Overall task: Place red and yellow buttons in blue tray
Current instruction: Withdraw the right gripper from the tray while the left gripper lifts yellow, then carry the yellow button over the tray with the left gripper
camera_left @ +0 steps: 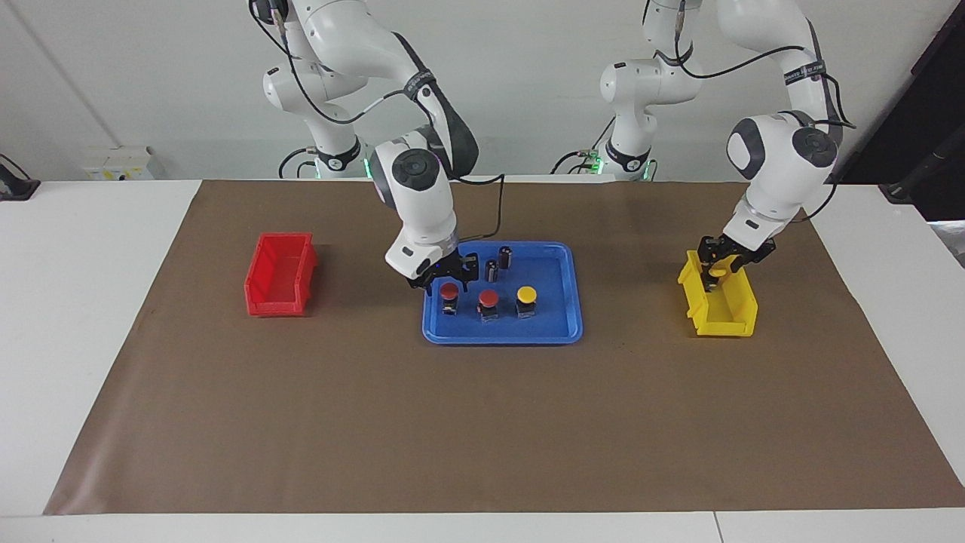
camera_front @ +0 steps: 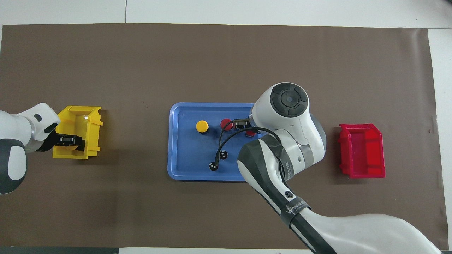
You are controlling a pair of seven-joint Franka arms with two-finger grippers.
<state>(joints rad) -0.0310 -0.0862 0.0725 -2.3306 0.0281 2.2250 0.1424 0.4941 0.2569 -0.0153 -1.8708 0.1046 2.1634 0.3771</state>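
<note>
Three round-capped plastic push buttons, two red (camera_left: 449, 289) (camera_left: 488, 297) and one yellow (camera_left: 526, 294), stand in the shallow blue plastic tray (camera_left: 562, 332); right tool (camera_left: 446, 279) apart above one, left tool (camera_left: 716, 265) closing on a yellow button (camera_left: 718, 268) in the yellow bin (camera_left: 735, 317)

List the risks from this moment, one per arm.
The left gripper is closing on a yellow button in the yellow bin; a loose pinch could drop it back in. The right gripper hangs close over the red button standing in the blue tray, beside another red button; a sideways move could topple either.
</note>
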